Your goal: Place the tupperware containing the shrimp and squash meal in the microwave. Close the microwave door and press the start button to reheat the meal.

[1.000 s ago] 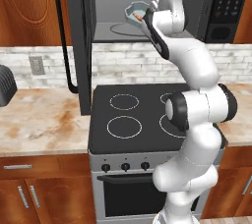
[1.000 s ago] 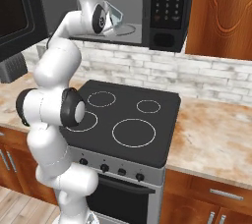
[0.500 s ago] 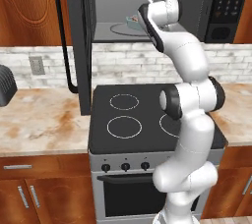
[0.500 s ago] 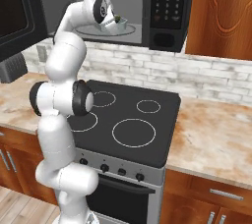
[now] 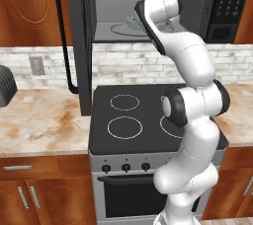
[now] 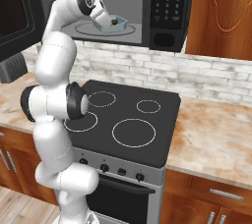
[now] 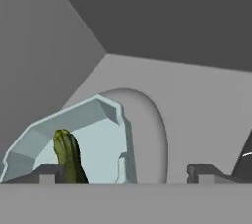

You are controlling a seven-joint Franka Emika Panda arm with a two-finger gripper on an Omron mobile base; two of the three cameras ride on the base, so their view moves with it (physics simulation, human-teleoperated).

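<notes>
While the microwave door (image 5: 79,36) hangs open at the left in the left base view, the arm reaches into the microwave (image 5: 148,7), where the tupperware (image 5: 132,23) sits on the turntable (image 5: 121,29). From the right base view, the tupperware (image 6: 114,23) with the squash (image 6: 114,21) rests on the turntable (image 6: 98,30), just beside the hand. Through the hand view, the gripper (image 7: 125,173) has its jaws spread wide, one fingertip (image 7: 47,173) over the tupperware (image 7: 93,134) near the squash (image 7: 69,156), the other outside its rim, gripping nothing.
</notes>
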